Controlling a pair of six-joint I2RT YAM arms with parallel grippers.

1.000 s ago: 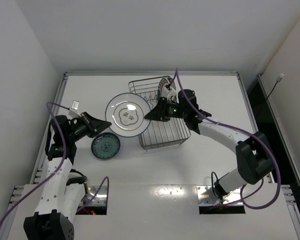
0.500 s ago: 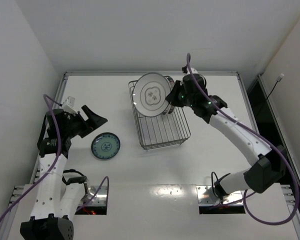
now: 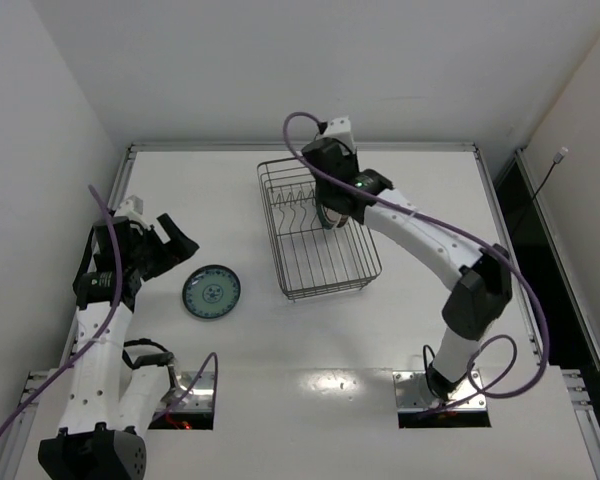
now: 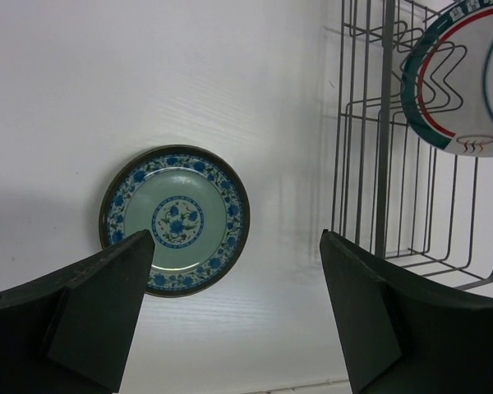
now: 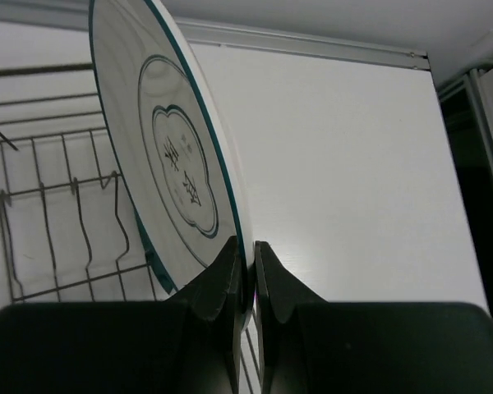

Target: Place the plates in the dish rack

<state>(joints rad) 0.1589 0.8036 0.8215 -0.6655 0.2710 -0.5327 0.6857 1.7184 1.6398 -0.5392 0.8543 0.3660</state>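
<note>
White plate [image 5: 172, 164] | rim pinched by right pincer [image 5: 245, 248] | top cut off

No readable words, brands or numbers found.

Right wrist view: the white plate [image 5: 172, 164] has a centre motif inside a lobed outline, with small character-like marks too blurred for us to read.

Left wrist view: the ringed plate [image 4: 476, 74] has a small brownish emblem [image 4: 475, 145] of wavy lines near its rim. We cannot make it out as text.

Top view: the white tag [image 3: 130, 208] on the left arm [image 3: 100, 350] is too small for us to read.
</note>
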